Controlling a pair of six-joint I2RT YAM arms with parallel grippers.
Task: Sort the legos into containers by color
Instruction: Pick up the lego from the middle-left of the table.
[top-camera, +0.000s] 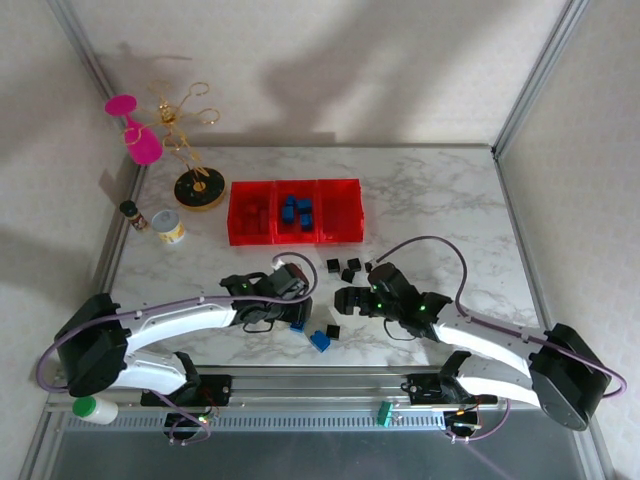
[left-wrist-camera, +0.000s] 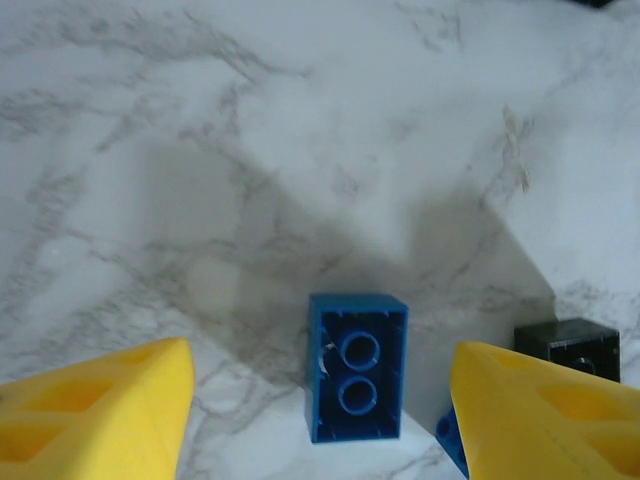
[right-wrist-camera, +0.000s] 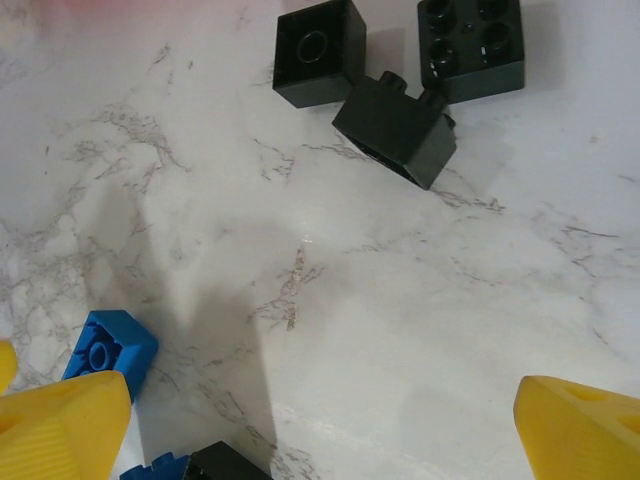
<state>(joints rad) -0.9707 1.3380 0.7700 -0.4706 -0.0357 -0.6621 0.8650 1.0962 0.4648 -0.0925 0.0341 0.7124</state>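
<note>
Three joined containers (top-camera: 295, 241) sit in a row at the far middle of the table (top-camera: 450, 210), with legos (top-camera: 297, 210) lying in the middle compartment. To their left stand a wire stand (top-camera: 199, 188), a small tin (top-camera: 170, 226) and, furthest left, a small bottle (top-camera: 131, 213). Just in front of the containers' right end lie three loose bricks (right-wrist-camera: 396, 118), two of them touching. Nearer the arms, the left gripper (left-wrist-camera: 320, 350) straddles an oblong brick (left-wrist-camera: 357, 367) lying hollow side up, with another brick (left-wrist-camera: 567, 347) just to its right. The right gripper (right-wrist-camera: 322, 390) hangs beside them, spread wide.
</note>
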